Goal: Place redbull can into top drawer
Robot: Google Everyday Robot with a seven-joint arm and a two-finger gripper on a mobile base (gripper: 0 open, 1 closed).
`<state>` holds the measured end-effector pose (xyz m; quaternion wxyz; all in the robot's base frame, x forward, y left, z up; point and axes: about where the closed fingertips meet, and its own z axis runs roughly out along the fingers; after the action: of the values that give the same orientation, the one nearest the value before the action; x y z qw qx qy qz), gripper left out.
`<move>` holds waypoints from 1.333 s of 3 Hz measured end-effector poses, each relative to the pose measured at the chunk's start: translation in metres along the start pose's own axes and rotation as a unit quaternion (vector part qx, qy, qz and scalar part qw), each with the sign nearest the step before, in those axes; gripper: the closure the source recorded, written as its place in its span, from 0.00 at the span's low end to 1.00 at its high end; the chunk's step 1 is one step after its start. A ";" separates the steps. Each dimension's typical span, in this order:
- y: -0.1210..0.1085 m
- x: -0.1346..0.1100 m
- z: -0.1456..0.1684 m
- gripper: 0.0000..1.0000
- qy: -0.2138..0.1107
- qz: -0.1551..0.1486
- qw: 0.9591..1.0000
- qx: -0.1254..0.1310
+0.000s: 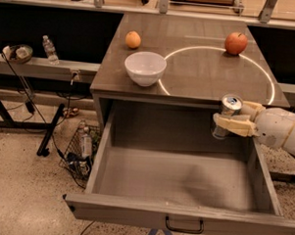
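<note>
The redbull can (227,114), silver with a pull-tab top, is held upright in my gripper (234,121), whose cream fingers are shut around its body. The gripper comes in from the right edge and holds the can above the back right part of the open top drawer (179,177), just below the cabinet top's front edge. The drawer is wide, grey and pulled fully out, with a small black handle (184,225) on its front panel. Its inside shows no objects.
On the cabinet top (198,68) stand a white bowl (145,68), an orange (133,39) and a red apple (236,43). A plastic water bottle (50,49) stands on a shelf at left. Cables and a wire basket (80,148) lie on the floor left of the drawer.
</note>
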<state>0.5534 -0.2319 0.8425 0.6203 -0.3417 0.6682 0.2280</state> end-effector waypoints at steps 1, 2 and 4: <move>-0.001 -0.002 0.003 1.00 0.000 -0.004 1.000 -0.004; 0.016 0.037 0.014 1.00 0.026 0.003 0.999 -0.020; 0.054 0.123 0.044 1.00 0.071 0.019 0.995 -0.068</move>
<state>0.5434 -0.1860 0.7097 0.5419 -0.3855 0.7003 0.2594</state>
